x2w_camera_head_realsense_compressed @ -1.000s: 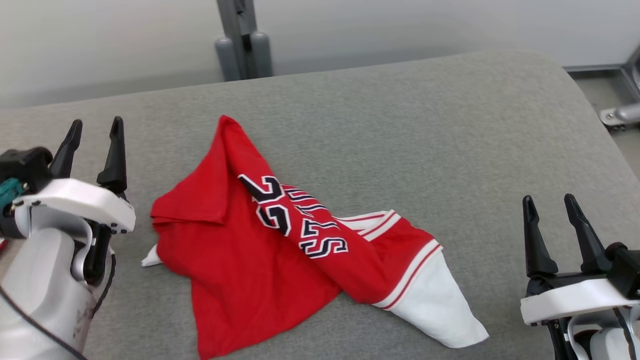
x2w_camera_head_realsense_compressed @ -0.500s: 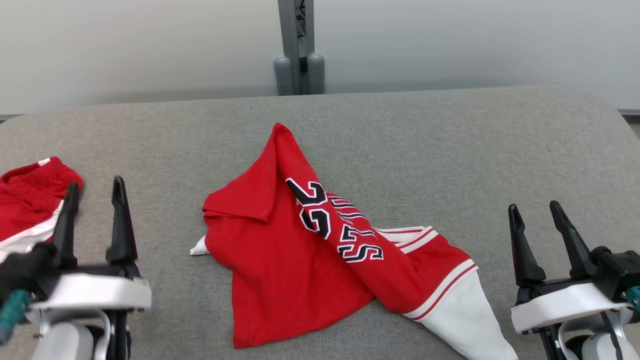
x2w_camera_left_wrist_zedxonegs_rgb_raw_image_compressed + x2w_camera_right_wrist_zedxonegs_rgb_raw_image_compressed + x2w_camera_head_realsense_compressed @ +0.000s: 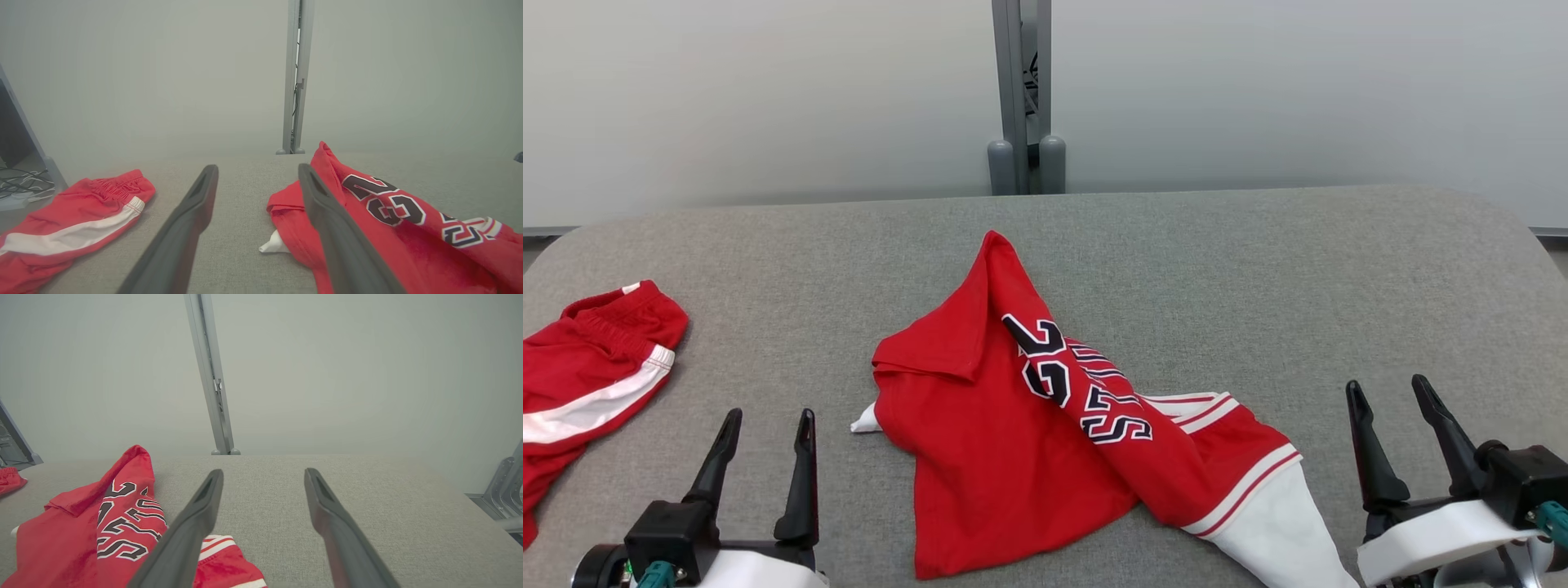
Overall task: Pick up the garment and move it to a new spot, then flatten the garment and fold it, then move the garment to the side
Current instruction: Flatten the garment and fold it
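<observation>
Table (image 3: 1258,269) upholstered in grey fabric stretches before a pale wall, with a crumpled red jersey (image 3: 980,465) lying at its centre, folded over on itself, black-and-white lettering facing up and a white section (image 3: 1282,531) trailing toward the near right edge. Red shorts (image 3: 588,367) with a white stripe lie well apart at the left end. The left gripper (image 3: 770,415) hovers at the near left, fingers spread wide and holding nothing; the right gripper (image 3: 1386,382) hangs near the white section, likewise spread and empty. A grey post (image 3: 1021,90) stands behind the far edge
</observation>
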Controlling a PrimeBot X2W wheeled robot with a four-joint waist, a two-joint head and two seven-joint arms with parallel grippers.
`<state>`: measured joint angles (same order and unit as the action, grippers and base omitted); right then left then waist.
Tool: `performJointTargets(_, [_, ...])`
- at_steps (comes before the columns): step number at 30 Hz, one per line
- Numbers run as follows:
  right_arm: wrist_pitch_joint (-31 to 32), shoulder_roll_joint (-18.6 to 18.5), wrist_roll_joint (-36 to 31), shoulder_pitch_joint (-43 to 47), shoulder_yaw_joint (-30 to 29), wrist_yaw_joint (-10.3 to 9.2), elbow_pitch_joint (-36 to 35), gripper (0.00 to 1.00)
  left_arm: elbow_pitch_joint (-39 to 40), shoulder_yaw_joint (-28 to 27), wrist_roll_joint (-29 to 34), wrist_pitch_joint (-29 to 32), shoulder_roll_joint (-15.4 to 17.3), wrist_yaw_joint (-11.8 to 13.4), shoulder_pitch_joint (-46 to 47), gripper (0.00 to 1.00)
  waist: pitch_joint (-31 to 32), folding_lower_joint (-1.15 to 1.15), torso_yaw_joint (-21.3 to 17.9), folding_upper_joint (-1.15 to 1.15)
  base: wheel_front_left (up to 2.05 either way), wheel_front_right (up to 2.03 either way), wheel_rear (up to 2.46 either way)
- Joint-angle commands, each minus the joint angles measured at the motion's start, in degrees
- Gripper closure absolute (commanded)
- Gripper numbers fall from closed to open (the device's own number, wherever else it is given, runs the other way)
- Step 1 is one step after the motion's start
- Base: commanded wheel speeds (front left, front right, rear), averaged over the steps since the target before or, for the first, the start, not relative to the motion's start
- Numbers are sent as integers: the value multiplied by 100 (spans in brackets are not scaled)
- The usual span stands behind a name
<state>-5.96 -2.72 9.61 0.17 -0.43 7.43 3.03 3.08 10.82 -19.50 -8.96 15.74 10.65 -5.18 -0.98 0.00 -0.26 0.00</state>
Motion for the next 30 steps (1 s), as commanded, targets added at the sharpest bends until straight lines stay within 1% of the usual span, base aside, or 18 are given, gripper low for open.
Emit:
performJointTargets(1, [36,-33,6,67,-27,11,-16,0,35,10,-3,26,30,34,-47,0,28,0,-21,0,0,0,0])
performJointTargets(6, [52,-34,51,148,-67,11,-88,0,84,19,-19,115,29,104,-143,0,55,0,-76,0,0,0,0])
performJointTargets(14, [45,-34,66,147,-57,11,-120,0,87,52,-43,166,45,124,7,0,81,0,-77,0,0,0,0])
performJointTargets(17, [57,-33,66,84,-31,11,-146,0,1,118,-167,247,25,-20,117,0,11,0,-93,0,0,0,0])
performJointTargets(18, [58,-34,69,68,-14,11,-141,0,-143,240,-276,418,-19,-133,109,0,-45,0,-133,0,0,0,0])
performJointTargets(20, [53,-33,88,57,-4,11,-133,0,-249,344,-425,538,-113,-259,127,0,-102,0,-185,0,0,0,0])
performJointTargets(21, [45,-35,107,42,-7,11,-118,0,-456,410,-555,638,-137,-360,81,0,-168,0,-252,0,0,0,0])
performJointTargets(24, [3,-34,139,16,-18,11,-92,0,-806,526,-765,878,-195,-512,-50,0,-260,0,-345,0,0,0,0])
performJointTargets(26, [-11,-34,150,8,-26,11,-76,0,-912,562,-796,954,-197,-556,-70,0,-292,0,-371,0,0,0,0])
performJointTargets(30, [-57,-33,168,-46,-56,11,-36,0,-1199,713,-1069,1350,-260,-734,-164,0,-402,0,-417,0,0,0,0])
